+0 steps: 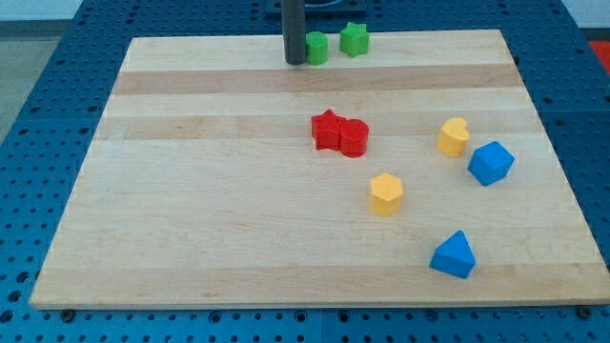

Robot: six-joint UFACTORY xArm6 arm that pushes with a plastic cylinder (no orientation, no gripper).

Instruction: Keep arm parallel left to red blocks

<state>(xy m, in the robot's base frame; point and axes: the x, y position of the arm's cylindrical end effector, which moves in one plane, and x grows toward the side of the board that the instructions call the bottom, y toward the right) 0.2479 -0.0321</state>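
Observation:
Two red blocks touch each other near the board's middle: a red star (pixel 327 129) on the left and a red cylinder (pixel 355 138) on the right. My dark rod comes down from the view's top, and my tip (pixel 294 62) rests on the board near its top edge. The tip is above and a little left of the red blocks, well apart from them. It stands right beside the left side of a green cylinder (pixel 316 48).
A green star (pixel 355 39) sits right of the green cylinder at the top edge. Two yellow blocks (pixel 454 136) (pixel 386 193) and two blue blocks (pixel 491 162) (pixel 454 255) lie at the right. The wooden board (pixel 191 191) sits on a blue pegboard.

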